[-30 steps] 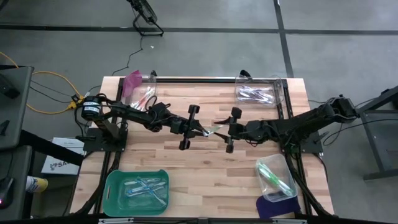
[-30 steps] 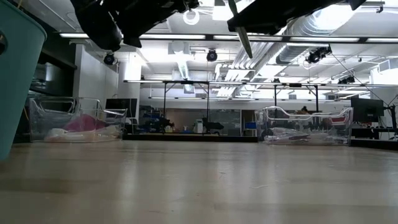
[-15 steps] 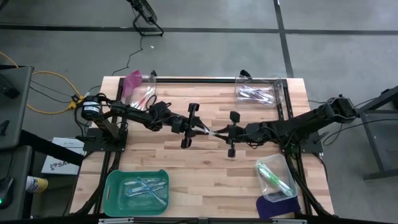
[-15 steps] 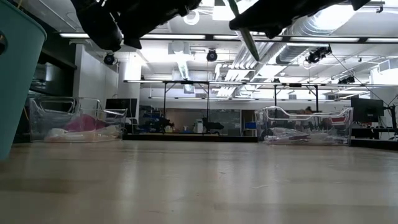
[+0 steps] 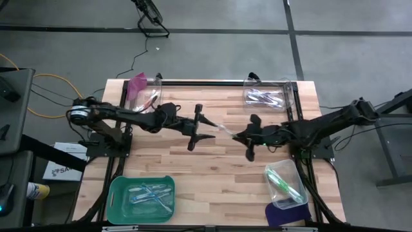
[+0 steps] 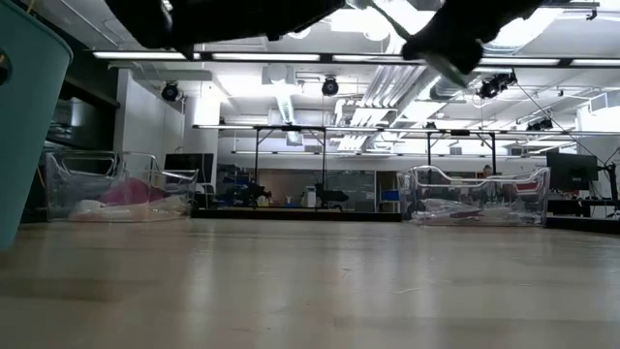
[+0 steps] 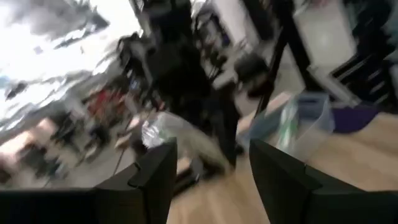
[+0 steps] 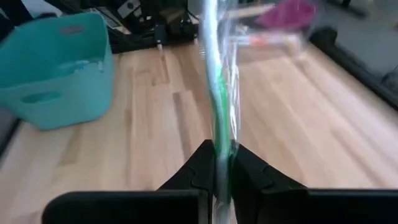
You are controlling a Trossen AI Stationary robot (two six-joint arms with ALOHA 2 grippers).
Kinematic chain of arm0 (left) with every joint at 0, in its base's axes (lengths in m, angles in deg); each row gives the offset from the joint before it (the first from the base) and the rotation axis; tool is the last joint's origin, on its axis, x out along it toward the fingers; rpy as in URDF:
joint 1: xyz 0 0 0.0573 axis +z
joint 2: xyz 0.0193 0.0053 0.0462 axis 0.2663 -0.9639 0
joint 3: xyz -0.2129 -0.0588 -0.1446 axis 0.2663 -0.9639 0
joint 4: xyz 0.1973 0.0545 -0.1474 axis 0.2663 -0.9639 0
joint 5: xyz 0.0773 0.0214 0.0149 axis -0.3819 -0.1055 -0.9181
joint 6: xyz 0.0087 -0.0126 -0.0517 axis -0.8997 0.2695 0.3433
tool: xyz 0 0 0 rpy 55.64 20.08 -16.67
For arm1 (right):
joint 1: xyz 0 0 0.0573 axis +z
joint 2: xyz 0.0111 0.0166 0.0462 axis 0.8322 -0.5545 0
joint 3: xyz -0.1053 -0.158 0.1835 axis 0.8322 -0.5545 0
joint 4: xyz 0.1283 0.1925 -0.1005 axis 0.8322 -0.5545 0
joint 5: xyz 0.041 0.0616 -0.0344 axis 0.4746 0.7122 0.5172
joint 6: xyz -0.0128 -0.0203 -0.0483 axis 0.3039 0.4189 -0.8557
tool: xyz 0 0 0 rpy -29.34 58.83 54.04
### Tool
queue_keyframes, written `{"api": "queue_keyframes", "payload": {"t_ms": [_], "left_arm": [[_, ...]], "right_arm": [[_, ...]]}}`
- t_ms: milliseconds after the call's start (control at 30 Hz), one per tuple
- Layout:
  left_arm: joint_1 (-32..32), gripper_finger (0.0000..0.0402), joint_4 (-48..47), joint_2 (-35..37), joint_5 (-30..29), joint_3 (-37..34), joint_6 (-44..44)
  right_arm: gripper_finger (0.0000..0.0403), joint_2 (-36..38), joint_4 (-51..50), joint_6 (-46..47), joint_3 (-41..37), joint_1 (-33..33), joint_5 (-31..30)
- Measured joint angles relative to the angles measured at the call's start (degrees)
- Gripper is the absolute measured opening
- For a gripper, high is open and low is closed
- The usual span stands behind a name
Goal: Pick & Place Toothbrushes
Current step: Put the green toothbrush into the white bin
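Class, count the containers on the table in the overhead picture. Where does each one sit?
4: a teal bin at the near left, a clear tub at the near right, a clear tray at the far right, and a clear tray at the far left.

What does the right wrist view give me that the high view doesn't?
Right wrist only: the right gripper's fingers pinched shut on a green-and-white toothbrush, seen close up.

High view only: the left gripper standing apart from it, fingers open, plus the clear bin of green toothbrushes and the one of purple toothbrushes.

Both: the teal bin, the wooden table and the pink-lidded bin.
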Motion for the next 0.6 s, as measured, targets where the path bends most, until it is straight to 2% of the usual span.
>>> {"api": "queue_keyframes", "payload": {"t_ms": [100, 267, 367, 600], "left_arm": [[-0.63, 0.0193, -9.14, 3.64, -5.6, -0.02, -0.77], [-2.77, 0.0193, -15.47, 5.64, -13.96, -0.04, -2.75], [-3.62, 0.0193, -15.81, 6.01, -15.35, -0.04, -3.75], [-3.47, 0.0193, -16.34, 6.28, -15.68, -0.04, -3.68]], "right_arm": [[0.0022, 4.6, -8.18, 6.14, 0.02, 1.57, -0.42], [0.0022, 11.79, -22.17, 19.63, 0.02, 5.75, 2.01], [0.0022, 14.5, -28.58, 28.35, 0.02, 9.42, 5.72], [0.0022, 15.97, -31.81, 45.9, 0.02, 19.23, 14.61]]}}
